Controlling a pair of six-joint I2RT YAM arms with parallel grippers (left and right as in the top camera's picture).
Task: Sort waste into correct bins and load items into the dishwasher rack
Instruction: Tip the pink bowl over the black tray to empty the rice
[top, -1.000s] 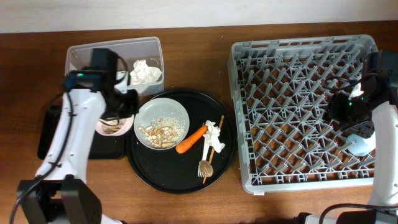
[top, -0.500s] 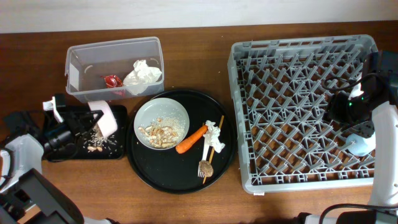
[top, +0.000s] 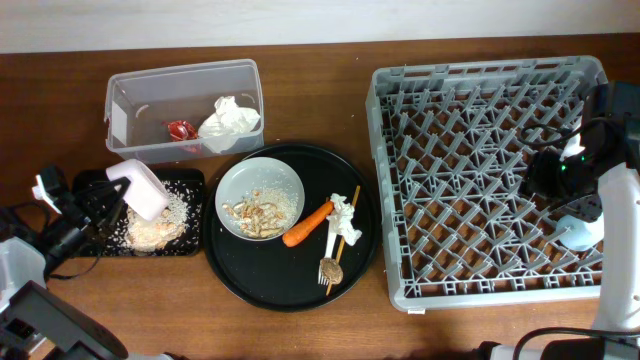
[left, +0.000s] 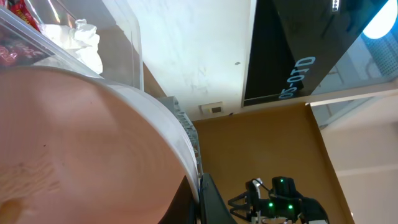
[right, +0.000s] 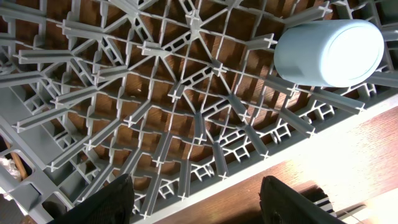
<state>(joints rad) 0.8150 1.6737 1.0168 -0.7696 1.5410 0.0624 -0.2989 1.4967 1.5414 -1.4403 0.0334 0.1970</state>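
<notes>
Change: since the frame half a second earlier, the left gripper has carried the cream-pink bowl closer to the table's left edge. A heap of beige food scraps now lies on the shallow black tray, where only scattered crumbs lay before. The right arm has not moved.
Left jaws: clamped tight on the bowl's rim. You will see the bowl tipped on its side above the heap.
Left wrist view: the bowl's pink wall fills the lower left of the frame.
Right jaws: the right gripper stands spread wide and holds nothing, above the dishwasher rack near its right edge.
Light blue cup: on its side among the pegs, near the rack's front right corner, apart from the right fingers.
Clear tub: at the table's rear left; it holds a white napkin and the red wrapper.
Round black tray: at the table's centre; it carries the pale plate with scraps, the carrot piece, a second napkin, the chopsticks and the brown lump.
</notes>
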